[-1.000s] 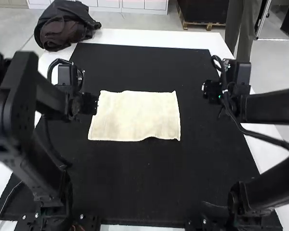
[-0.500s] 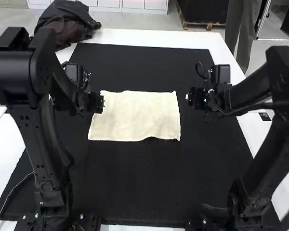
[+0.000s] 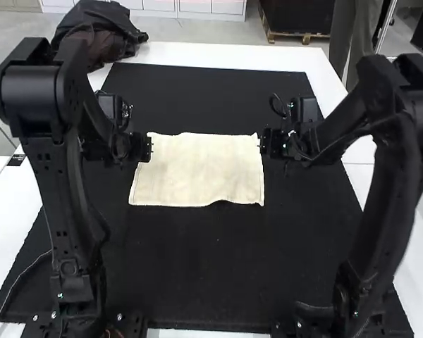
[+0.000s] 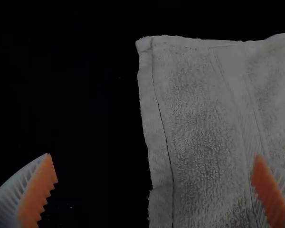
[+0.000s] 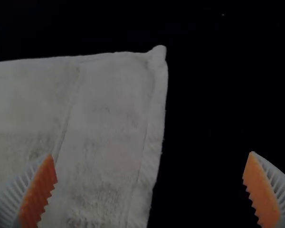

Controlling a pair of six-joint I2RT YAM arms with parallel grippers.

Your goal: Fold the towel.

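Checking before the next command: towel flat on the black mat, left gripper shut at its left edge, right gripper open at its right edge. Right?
No: the left gripper is open, as the left wrist view shows. The rest stands: towel flat on the mat, right gripper open at its right edge.

Towel (image 3: 197, 169): matt cloth, rough looped pile; woven band (image 4: 242, 104) flatter, smoother, hem (image 4: 154, 137) stitched. Mat (image 3: 197, 267) beneath: dull black (cloth or rubber, can't tell which). Table (image 3: 233, 53): smooth, white, hard-looking. Dark bundle (image 3: 102, 32), far left: soft creased cloth. Left arm (image 3: 53, 190), right arm (image 3: 391, 197): smooth black casings, plastic-looking, faint sheen. Left gripper (image 3: 150, 148), right gripper (image 3: 261, 143): fingers (image 4: 7, 202) ribbed, plastic-looking; pads (image 5: 260, 192) matt, toothed.
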